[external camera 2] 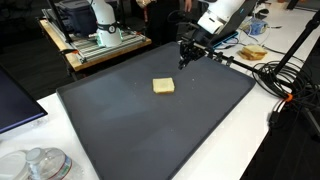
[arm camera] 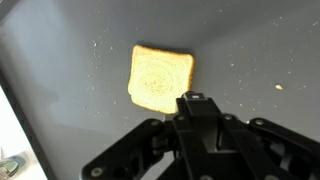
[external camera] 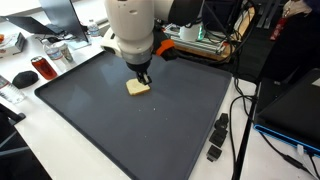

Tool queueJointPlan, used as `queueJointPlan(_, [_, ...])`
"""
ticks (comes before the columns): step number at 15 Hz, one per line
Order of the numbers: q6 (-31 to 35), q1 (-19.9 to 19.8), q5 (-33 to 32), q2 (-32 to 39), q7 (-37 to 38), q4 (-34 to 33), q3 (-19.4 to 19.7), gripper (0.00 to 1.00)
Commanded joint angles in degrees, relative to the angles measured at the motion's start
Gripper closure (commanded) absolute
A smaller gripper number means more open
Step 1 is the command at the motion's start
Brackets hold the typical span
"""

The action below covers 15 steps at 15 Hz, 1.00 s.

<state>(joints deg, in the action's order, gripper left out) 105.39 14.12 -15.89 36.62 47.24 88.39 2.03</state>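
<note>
Above the mat [external camera 2: 115, 125], just off the toast [external camera 2: 163, 86], the gripper [external camera 2: 187, 57] hangs with its jaws nearly shut, holding nothing (the toast lies flat, mid-mat). This looks like a hover beside the toast; a grasp would need the jaws parted, then a short descent. Bare mat surrounds the toast; cables [external camera 2: 272, 74] lie well beyond it, past the mat's edge

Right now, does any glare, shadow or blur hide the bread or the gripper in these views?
Wrist view: the bread is fairly sharp, crumbs show on the mat; the nearly shut gripper is dark and soft, close to the lens. In an exterior view the white arm looks washed out. In an exterior view the mat has pale patches of glare, no hard shadow by the bread.
</note>
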Motion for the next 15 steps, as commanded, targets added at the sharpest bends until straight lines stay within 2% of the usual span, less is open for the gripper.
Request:
queueJointPlan(1, [-3.4, -1.4, 2.7, 5.8, -0.8, -8.6, 0.4, 0.93])
queueJointPlan(10, [-11.8, -8.7, 12.1, 17.2, -9.3, -26.8, 0.5, 0.92])
queueJointPlan(15, [-12.9, -13.8, 18.6, 20.3, -16.3, -32.2, 0.0, 0.93])
